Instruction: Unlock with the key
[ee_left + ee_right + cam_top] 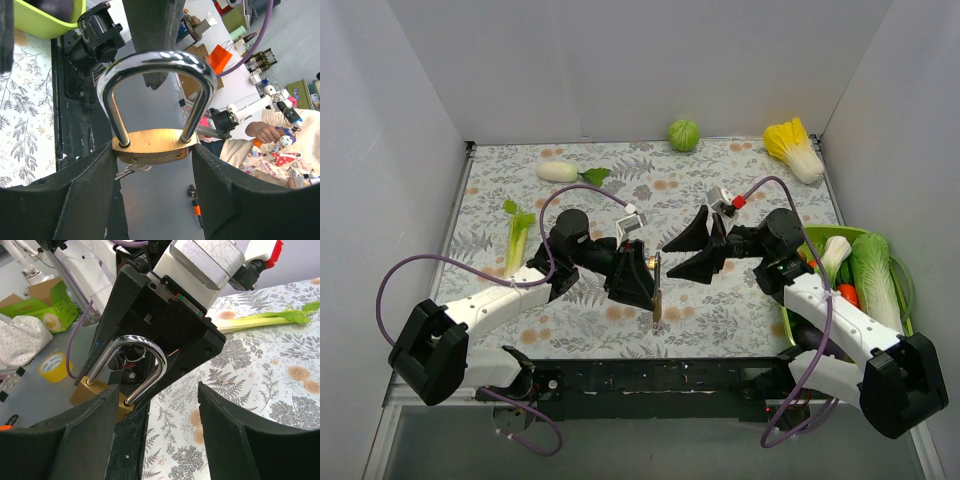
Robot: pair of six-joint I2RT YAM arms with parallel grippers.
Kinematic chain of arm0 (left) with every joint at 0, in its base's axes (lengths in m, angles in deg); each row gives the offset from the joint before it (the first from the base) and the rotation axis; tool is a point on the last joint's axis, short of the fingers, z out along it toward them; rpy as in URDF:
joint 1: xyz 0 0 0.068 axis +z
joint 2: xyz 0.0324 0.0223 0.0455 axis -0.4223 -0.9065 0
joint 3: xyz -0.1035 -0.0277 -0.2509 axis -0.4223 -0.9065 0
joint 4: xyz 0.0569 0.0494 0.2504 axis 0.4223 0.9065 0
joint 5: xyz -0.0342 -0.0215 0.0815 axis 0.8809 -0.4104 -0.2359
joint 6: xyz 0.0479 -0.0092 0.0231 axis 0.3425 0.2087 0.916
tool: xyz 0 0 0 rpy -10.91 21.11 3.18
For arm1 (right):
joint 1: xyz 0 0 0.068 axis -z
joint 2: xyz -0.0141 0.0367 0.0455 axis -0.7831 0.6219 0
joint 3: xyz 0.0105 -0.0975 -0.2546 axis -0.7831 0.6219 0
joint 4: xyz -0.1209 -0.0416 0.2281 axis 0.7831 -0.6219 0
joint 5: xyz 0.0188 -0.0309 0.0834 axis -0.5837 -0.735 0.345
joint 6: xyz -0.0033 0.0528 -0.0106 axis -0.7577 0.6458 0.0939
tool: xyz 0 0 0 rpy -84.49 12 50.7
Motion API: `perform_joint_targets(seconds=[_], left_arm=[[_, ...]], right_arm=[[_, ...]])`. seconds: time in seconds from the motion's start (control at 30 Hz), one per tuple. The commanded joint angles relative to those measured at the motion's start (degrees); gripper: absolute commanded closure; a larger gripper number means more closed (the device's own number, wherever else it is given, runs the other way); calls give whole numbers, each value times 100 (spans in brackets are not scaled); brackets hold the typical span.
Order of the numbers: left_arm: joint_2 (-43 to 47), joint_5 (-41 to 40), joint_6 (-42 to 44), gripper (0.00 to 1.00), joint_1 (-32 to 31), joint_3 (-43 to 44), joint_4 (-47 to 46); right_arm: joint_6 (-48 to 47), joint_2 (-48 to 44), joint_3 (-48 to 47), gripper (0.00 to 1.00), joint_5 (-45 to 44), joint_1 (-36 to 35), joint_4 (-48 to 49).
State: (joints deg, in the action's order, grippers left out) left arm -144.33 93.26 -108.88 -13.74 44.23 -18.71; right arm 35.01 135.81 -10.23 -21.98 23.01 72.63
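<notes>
Well, from where I stood, the left gripper (pixel 154 150) was clenched on the padlock (pixel 150 141). Its 2 fingers (pixel 75 200) pressed against the sides of the brass body and held it up off the table (pixel 750 310), near the front middle. The steel shackle (pixel 155 62) pointed away from the left wrist, and both of its legs sat down in the body. Something silvery, seemingly the key (pixel 131 171), poked out under the body, though I could not see it clearly.

The right gripper (pixel 159 387) faced the left one, just beside the padlock. Its fingers (pixel 240 440) were spread wide with nothing between them. Seen from the right wrist, the shackle rose just past the tip of 1 finger, and that finger hid part of the brass body. I could not tell whether the finger touched it.

Further off, a cabbage (pixel 684 134) and a daikon (pixel 558 171) lay near the back of the table, and a green basket (pixel 906 280) of vegetables sat at the right edge.
</notes>
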Motion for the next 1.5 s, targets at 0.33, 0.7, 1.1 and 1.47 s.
perform_joint_targets(seconds=[0.33, 0.7, 1.1, 1.47], left_arm=[[400, 219, -18, 100, 40, -91, -178], [374, 25, -9, 100, 40, -223, -308], [409, -194, 218, 100, 49, -249, -90], [409, -1344, 1193, 100, 198, -109, 1437]], right_arm=[[1037, 609, -274, 30, 302, -346, 1795], [2436, 1048, -80, 51, 487, -346, 3535], [2516, 1145, -62, 76, 583, -346, 3493], [190, 557, -272, 95, -30, -302, 41]])
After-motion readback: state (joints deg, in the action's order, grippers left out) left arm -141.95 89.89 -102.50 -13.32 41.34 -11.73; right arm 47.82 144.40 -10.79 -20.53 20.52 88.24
